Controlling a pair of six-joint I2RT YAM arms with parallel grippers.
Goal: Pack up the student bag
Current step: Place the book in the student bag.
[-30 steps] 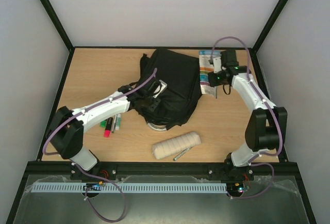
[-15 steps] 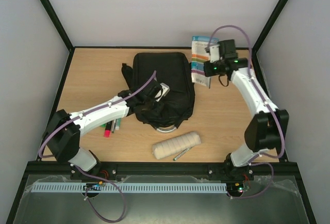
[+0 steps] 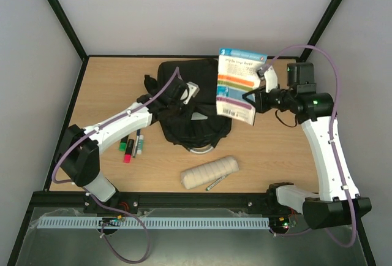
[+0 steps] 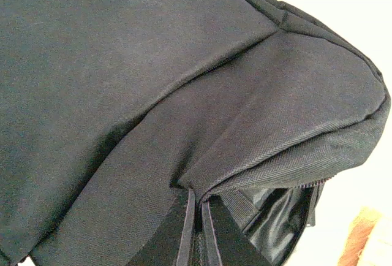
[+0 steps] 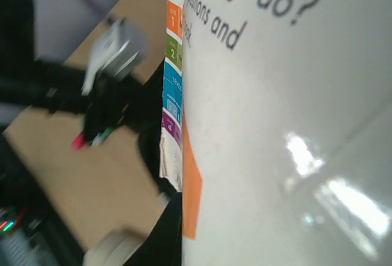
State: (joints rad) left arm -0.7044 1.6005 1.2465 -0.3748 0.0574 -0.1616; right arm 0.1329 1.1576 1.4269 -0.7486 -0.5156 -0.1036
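Lying at the middle of the desk (image 3: 110, 88), nearer its far edge, the student bag (image 3: 202, 119) has its opening lip raised, with shiny lining visible in the left wrist view. The left gripper (image 3: 182, 92) sits near the bag's middle, jaws together and pinching a fold of its black fabric. The right gripper (image 3: 254, 97) is clamped on the edge of a booklet (image 3: 236, 85), held raised and tilted over the bag's right side; markers (image 3: 130, 148) lie toward the desk's left edge and a rolled cloth (image 3: 209, 173) near its front edge.
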